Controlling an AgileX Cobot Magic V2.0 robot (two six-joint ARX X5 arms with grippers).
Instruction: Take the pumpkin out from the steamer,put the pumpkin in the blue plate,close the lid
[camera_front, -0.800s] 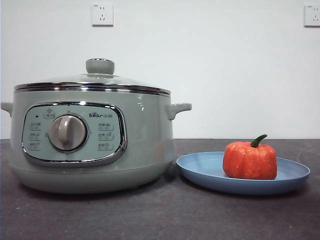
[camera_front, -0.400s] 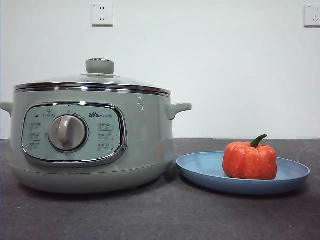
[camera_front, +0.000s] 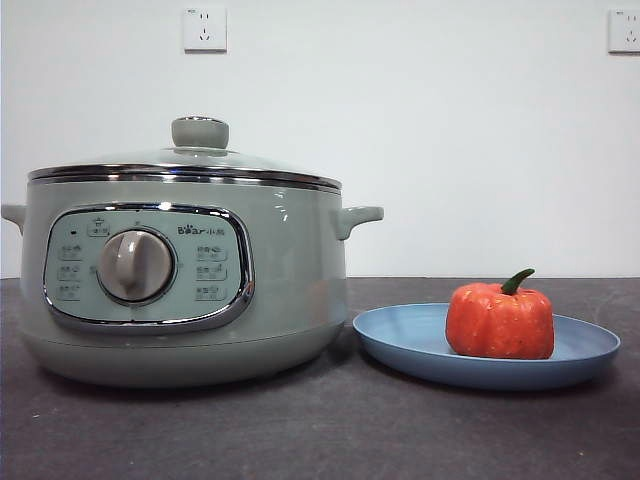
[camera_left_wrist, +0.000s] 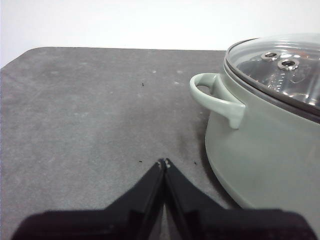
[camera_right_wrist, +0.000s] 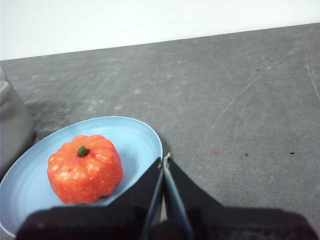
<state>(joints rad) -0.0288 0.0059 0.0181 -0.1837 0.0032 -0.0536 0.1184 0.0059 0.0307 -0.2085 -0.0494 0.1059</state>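
Note:
The orange-red pumpkin (camera_front: 499, 320) with its green stem stands upright in the blue plate (camera_front: 400, 345), to the right of the steamer (camera_front: 280, 290). The glass lid (camera_front: 200, 150) sits closed on the steamer's chrome rim. In the right wrist view the pumpkin (camera_right_wrist: 85, 170) rests in the plate (camera_right_wrist: 135, 137), and my right gripper (camera_right_wrist: 164, 161) is shut and empty above the plate's edge. In the left wrist view my left gripper (camera_left_wrist: 163, 164) is shut and empty over the table beside the steamer (camera_left_wrist: 265, 150), near its side handle (camera_left_wrist: 215, 97); the lid (camera_left_wrist: 280, 65) shows on top.
The dark grey table (camera_front: 320, 430) stretches in front of the steamer and plate. Two wall sockets (camera_front: 204, 30) are on the white wall behind. Neither arm shows in the front view.

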